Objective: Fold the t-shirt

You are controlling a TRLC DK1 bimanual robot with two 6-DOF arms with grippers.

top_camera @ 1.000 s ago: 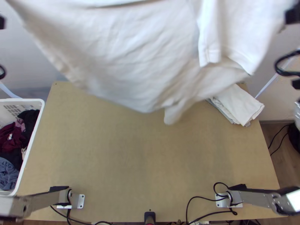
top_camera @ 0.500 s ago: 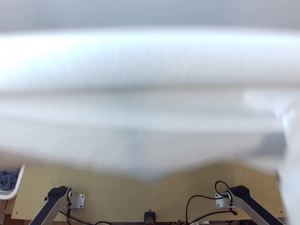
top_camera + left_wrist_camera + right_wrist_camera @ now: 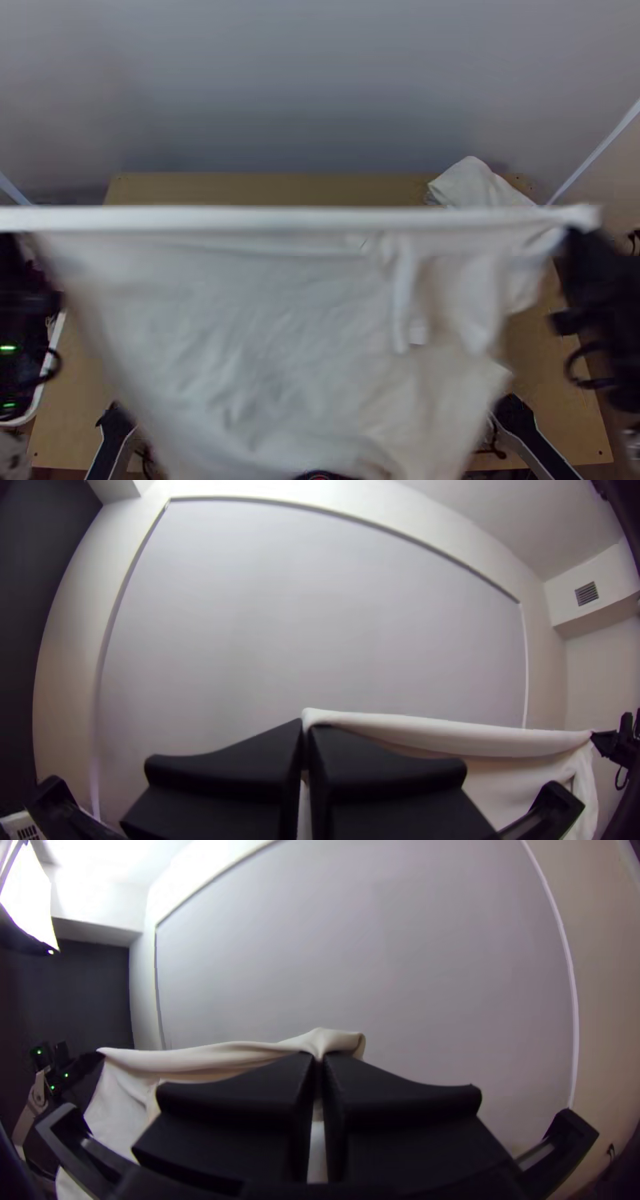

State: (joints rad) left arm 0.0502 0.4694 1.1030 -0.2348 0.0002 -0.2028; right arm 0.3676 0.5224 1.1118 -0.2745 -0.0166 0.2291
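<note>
Pincer on the left arm (image 3: 24, 296) and pincer on the right arm (image 3: 578, 232) both clamp the t-shirt (image 3: 280, 336), upper edge taut between them, body hanging below; beyond, nearer the right one, pale cloth (image 3: 472, 180) lies on the worktop (image 3: 272, 188)

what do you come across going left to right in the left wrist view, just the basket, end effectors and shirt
White basket → left end effector, pinching one end of the t-shirt's top edge → t-shirt, stretched across → right end effector at its other end.
</note>
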